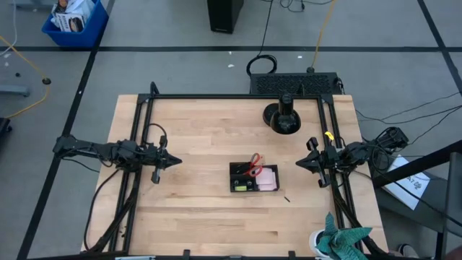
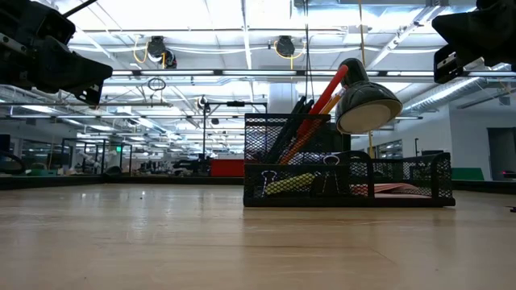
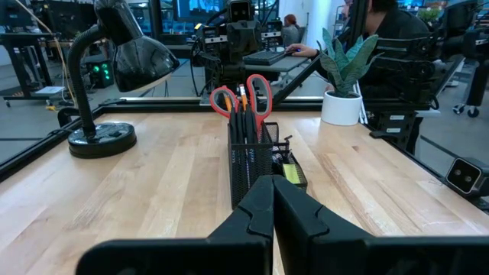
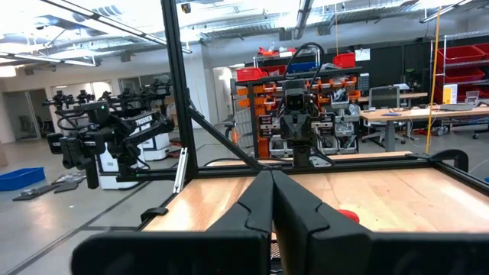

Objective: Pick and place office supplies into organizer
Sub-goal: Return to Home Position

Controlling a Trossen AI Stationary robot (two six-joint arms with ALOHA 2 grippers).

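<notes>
The organizer (image 1: 253, 178), a black mesh tray with a taller pen cup, stands on the wooden table between my two arms. In it are red-handled scissors (image 3: 241, 100), orange pencils (image 2: 321, 107), dark pens, a pink sticky-note pad (image 1: 268, 177) and a yellow piece (image 1: 249, 187). Dark clips (image 2: 269, 177) sit at its mesh front. My left gripper (image 1: 178, 160) hovers shut to the organizer's left, pointing at it. My right gripper (image 1: 298, 165) hovers shut to its right. A small dark piece (image 1: 286, 198) lies on the wood near the organizer's right corner.
A black desk lamp (image 1: 282, 117) stands on its round base at the far side of the table, right of centre. A potted plant (image 1: 338, 240) sits at the near right corner. A black frame rail (image 1: 231, 96) borders the table. A person (image 3: 382, 30) sits beyond the table.
</notes>
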